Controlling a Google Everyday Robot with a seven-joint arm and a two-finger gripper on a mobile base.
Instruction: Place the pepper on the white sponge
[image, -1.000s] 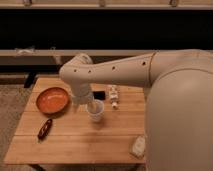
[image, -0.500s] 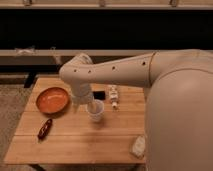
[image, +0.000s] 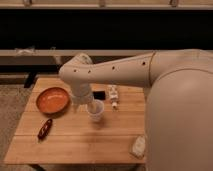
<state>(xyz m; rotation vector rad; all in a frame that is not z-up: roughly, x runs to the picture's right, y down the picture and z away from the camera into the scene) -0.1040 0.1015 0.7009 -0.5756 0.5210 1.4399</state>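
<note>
Beside the cup (image: 96, 110), the claw (image: 79, 103) sits half-hidden.

Dim, warm indoor light falls from above on the wooden surface (image: 75, 142); the white cup (image: 95, 111) throws a short, soft shadow on its near side; behind the cup the background sinks almost to black; the tool (image: 82, 102), just left of the cup under the arm (image: 110, 72), sits in shade; right of the cup the pale robot body (image: 180, 110) is brightest; everything is soft, with small details smeared.
</note>
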